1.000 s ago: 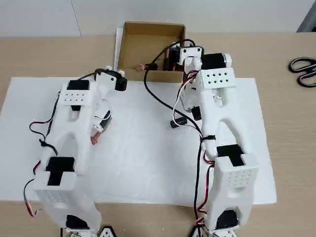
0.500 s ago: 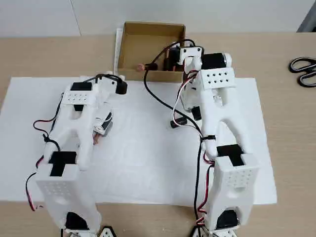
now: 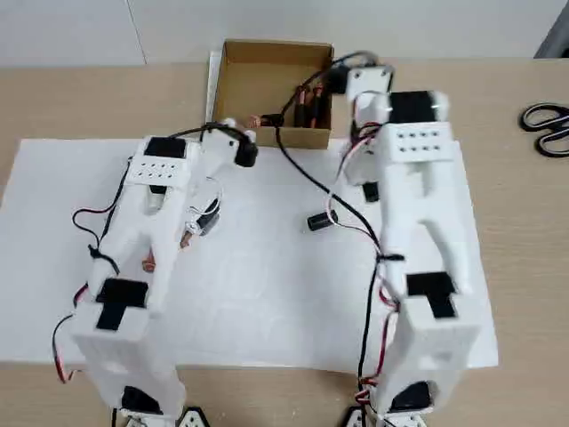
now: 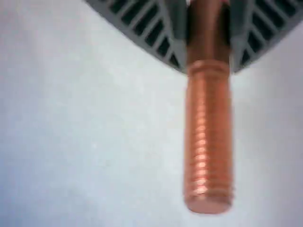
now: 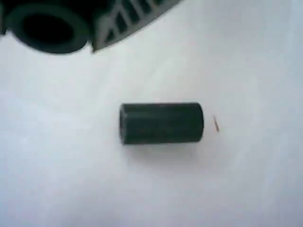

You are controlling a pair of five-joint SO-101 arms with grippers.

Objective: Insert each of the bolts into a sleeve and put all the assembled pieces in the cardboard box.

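So, it's looking partway done; a few assembled pieces are already sitting in the cardboard box; the left gripper is clamping a copper bolt; the right gripper seems to be pinching a held sleeve; a loose sleeve is lying on the white sheet.

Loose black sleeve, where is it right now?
In the high view, the sleeve lies on its side on the white sheet, between the arms, nearer the right arm.
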